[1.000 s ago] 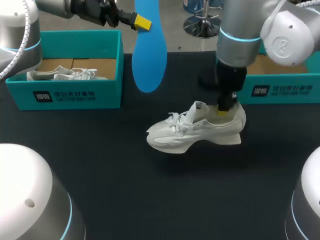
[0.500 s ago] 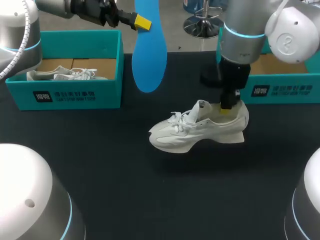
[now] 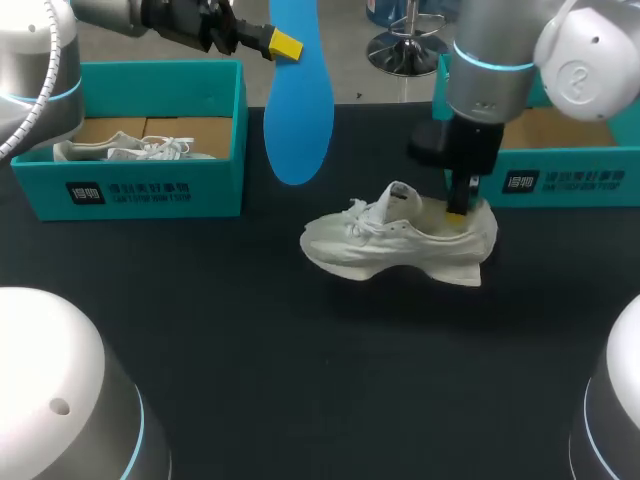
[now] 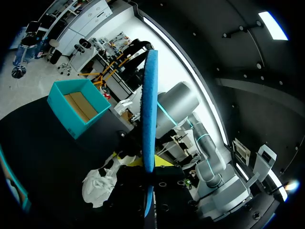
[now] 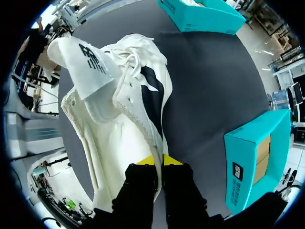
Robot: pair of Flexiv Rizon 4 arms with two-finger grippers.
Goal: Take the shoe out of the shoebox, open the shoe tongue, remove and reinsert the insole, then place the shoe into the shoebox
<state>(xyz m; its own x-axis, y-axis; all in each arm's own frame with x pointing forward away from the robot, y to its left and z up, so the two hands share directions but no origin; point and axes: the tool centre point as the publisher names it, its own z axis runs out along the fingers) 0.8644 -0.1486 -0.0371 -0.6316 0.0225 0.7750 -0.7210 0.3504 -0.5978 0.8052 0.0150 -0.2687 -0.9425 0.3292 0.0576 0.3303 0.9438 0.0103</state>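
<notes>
As the table [image 3: 300,380] lies nearest: bare dark surface in front, the work at its middle and beyond
Shoe [image 3: 400,245]: white sneaker held up in the air over mid-table, toe to the left, heel to the right, outside both boxes
Tongue [image 3: 400,193]: pulled up and forward, so the mouth of the shoe stands open
Right gripper [image 3: 457,212]: comes down from the far right onto the heel, its fingers almost together, pinching the heel collar [image 5: 143,126] from inside and outside
Insole [image 3: 298,100]: blue, hanging upright in the air to the left of and beyond the shoe, well apart from it, rounded end down
Left gripper [image 3: 280,45]: far left, nipping the insole by the edge of its upper part; one yellow tip shows on the near face and the other is hidden behind
Step in hand: judged to be reinsertion, with the shoe being carried and turned in the air
Doing it well: the right arm should hold the heel firm and the shoe level; the left should bring the insole's lower end over the open mouth, tilt it toe-first under the tongue, then slide it in flat without snagging the laces
Left shoebox [image 3: 150,190]: teal, far left, open, with a second shoe [image 3: 130,150] inside
Right shoebox [image 3: 560,165]: teal, far right behind the right arm, open
</notes>
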